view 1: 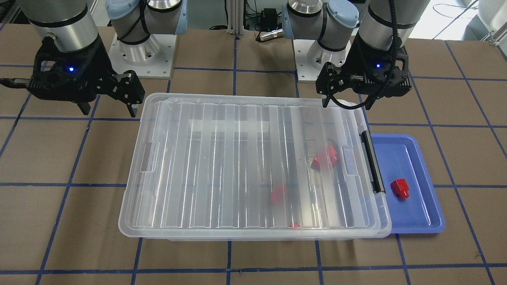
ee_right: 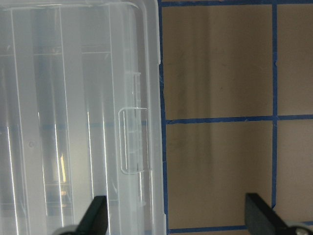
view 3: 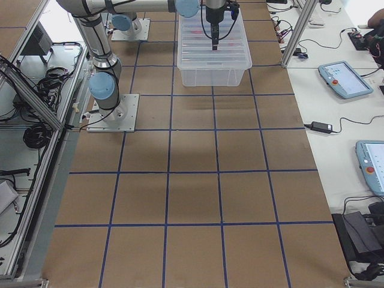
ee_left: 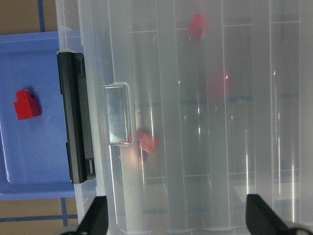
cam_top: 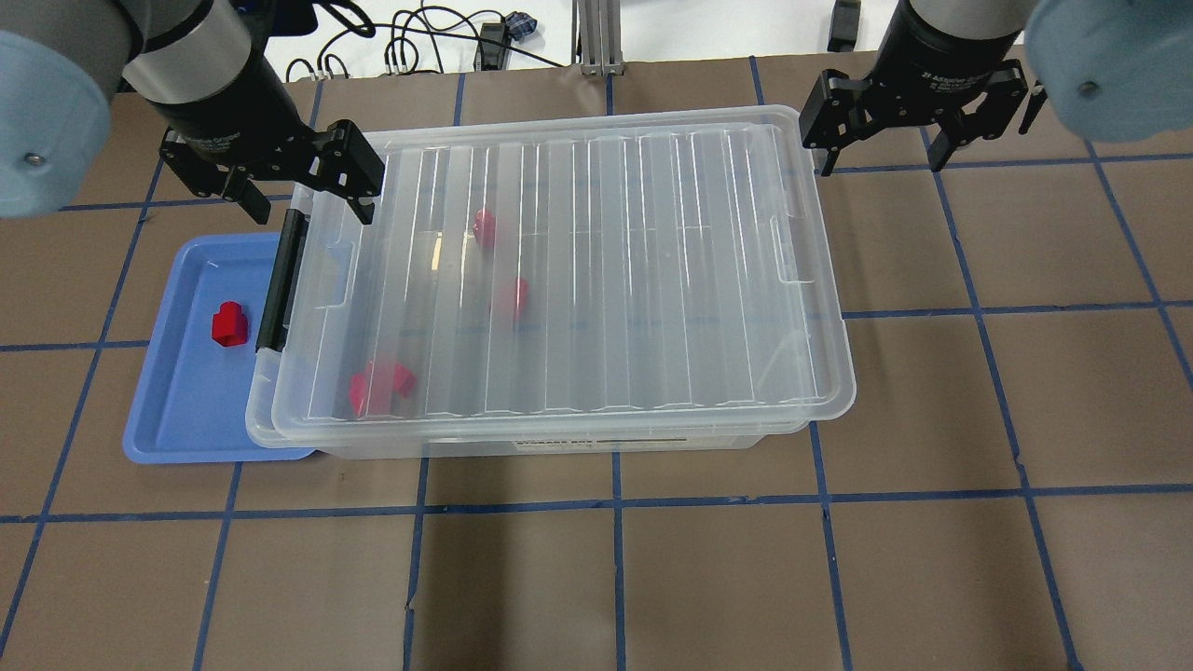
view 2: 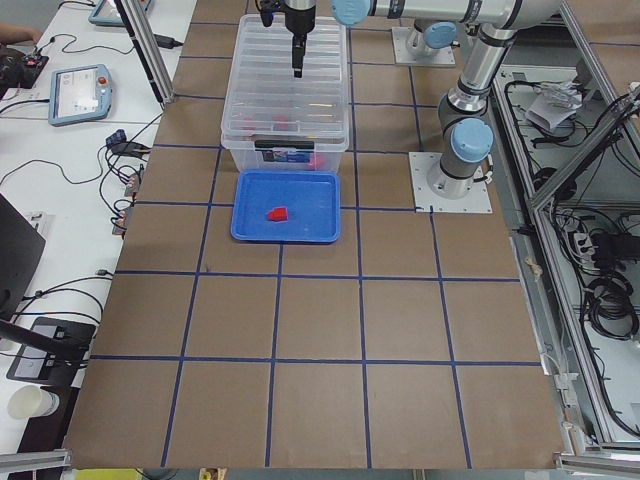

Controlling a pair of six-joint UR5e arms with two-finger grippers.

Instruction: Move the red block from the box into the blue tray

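Observation:
The clear box [cam_top: 652, 280] sits mid-table with its ribbed lid on and its black latch handle [cam_top: 278, 280] at the end beside the blue tray [cam_top: 177, 410]. One red block [cam_top: 228, 324] lies in the tray; it also shows in the left wrist view [ee_left: 26, 105]. Through the lid I see four more red blocks [cam_top: 485, 226] [cam_top: 511, 298] [cam_top: 380, 387]. My left gripper [cam_top: 312, 210] is open and empty above the box's latch end. My right gripper [cam_top: 881, 166] is open and empty above the opposite end of the box.
The tray [view 1: 416, 221] is partly tucked under the box's latch-end rim [view 1: 380, 221]. The brown table [cam_top: 615, 578] has a blue tape grid. Both arm bases [view 1: 140, 51] [view 1: 317, 59] stand behind the box.

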